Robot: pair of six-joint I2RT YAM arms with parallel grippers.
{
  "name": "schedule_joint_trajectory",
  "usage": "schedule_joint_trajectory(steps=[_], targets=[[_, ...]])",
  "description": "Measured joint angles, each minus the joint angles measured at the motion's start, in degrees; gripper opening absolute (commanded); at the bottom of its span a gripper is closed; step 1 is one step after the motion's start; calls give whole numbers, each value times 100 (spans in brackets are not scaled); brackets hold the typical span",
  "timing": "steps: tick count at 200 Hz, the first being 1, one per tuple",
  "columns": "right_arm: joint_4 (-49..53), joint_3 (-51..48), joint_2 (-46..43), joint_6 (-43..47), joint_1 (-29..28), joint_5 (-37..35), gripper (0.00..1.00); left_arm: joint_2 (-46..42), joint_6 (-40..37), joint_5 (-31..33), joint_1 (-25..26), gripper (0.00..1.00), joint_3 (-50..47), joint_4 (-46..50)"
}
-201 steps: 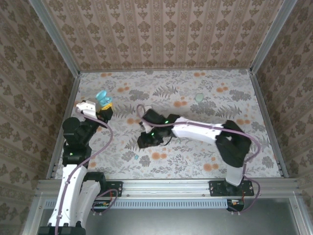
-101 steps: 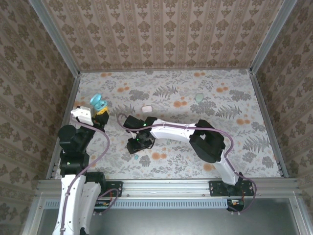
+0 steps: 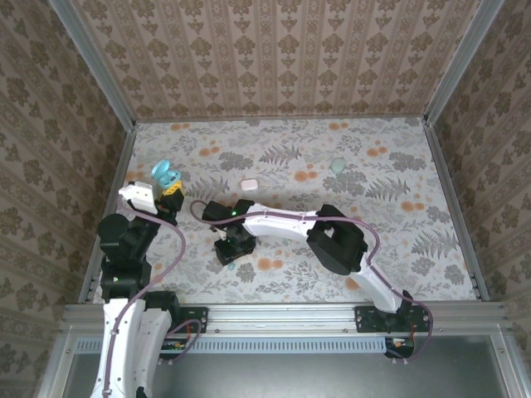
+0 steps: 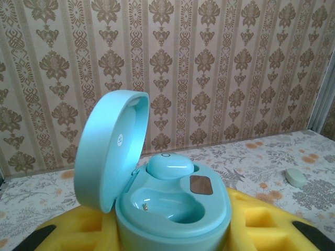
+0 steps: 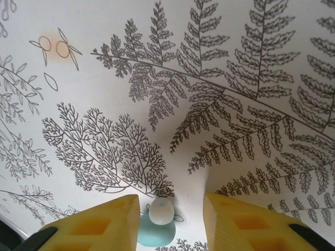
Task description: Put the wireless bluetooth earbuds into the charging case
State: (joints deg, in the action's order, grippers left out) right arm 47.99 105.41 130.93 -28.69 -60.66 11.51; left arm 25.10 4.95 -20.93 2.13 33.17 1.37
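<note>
a table (image 3: 398, 232) spread with a cloth of grey ferns and orange flowers, boxed in by walls (image 3: 282, 58) of brown damask wallpaper and edged by an aluminium rail (image 3: 282, 315) at the near side; a white case (image 3: 248, 183) and a pale green case (image 3: 338, 165) lie shut toward the far half, well apart; at the left, the left gripper (image 3: 172, 189) clamps its yellow pads on the teal charging case (image 4: 172, 209) and holds it upright above the cloth, its lid (image 4: 107, 146) swung up and open; inside, a seated earbud (image 4: 168, 167) of the same teal fills the far socket, the near socket (image 4: 165, 206) lies bare, and a small brown patch sits beside them; the right arm reaches across to the left half, where the right gripper (image 5: 171, 201) points down with its jaws parted to either side of a loose earbud (image 5: 158, 222), a tiny teal bud with a whitish round tip, lying on the cloth; the bud lies close against one pad, a clear gap left at the other.
</note>
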Motion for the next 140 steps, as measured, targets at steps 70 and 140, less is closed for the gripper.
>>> schedule_joint_trajectory(steps=[70, 140], targets=[[411, 251, 155, 153, -175, -518, 29, 2, 48, -2, 2, 35, 0, -2], [-35, -833, -483, -76, 74, -721, 21, 31, 153, -22, 0, 35, 0, -7]])
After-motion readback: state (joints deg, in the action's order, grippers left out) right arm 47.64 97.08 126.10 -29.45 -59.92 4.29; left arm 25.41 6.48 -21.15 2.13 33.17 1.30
